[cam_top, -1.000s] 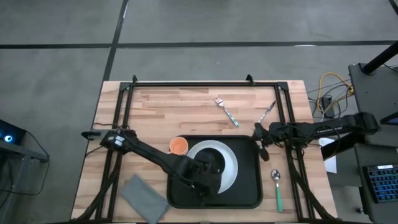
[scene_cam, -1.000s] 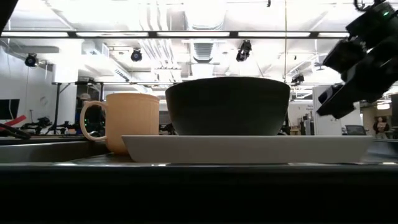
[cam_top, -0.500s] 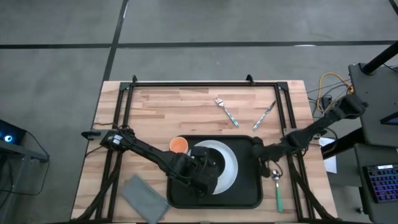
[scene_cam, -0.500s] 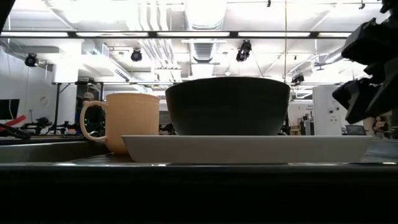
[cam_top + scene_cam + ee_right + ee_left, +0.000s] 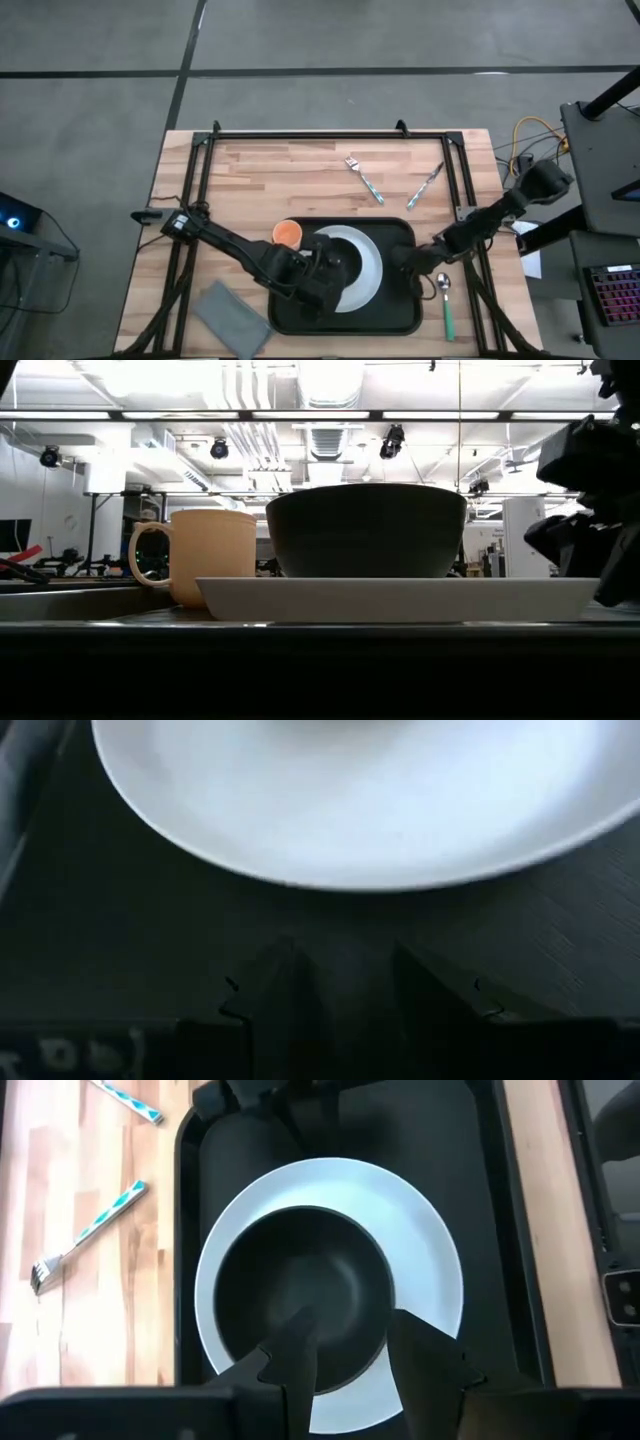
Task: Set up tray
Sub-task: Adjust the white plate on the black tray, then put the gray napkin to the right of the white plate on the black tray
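The black tray [image 5: 400, 312] lies on the wooden table near its front edge. A white plate [image 5: 370, 265] rests on the tray floor, and a black bowl [image 5: 300, 1295] stands on the plate. An orange mug [image 5: 287, 233] stands at the tray's far left corner. My left gripper [image 5: 355, 1360] is open above the bowl's rim, one finger over the inside and one over the plate. It does not show beside the bowl in the low view [image 5: 366, 530]. My right gripper [image 5: 402, 258] is open, low over the tray's right part, pointing at the plate [image 5: 360, 810]. My right gripper's open fingers [image 5: 285, 985] slant down just over the tray floor [image 5: 120, 940], coming from the table's right side. I cannot tell whether they touch the tray.
A fork [image 5: 365, 178] and a knife [image 5: 425, 185] lie on the wood beyond the tray. A spoon with a green handle [image 5: 446, 305] lies right of the tray. A folded grey cloth [image 5: 230, 312] lies at the near left.
My right gripper has swung from beyond the tray's far right corner toward the near edge and the left, going down onto the tray's right part. My left gripper has drawn back a little toward the table's left. Bowl, plate and mug have kept still.
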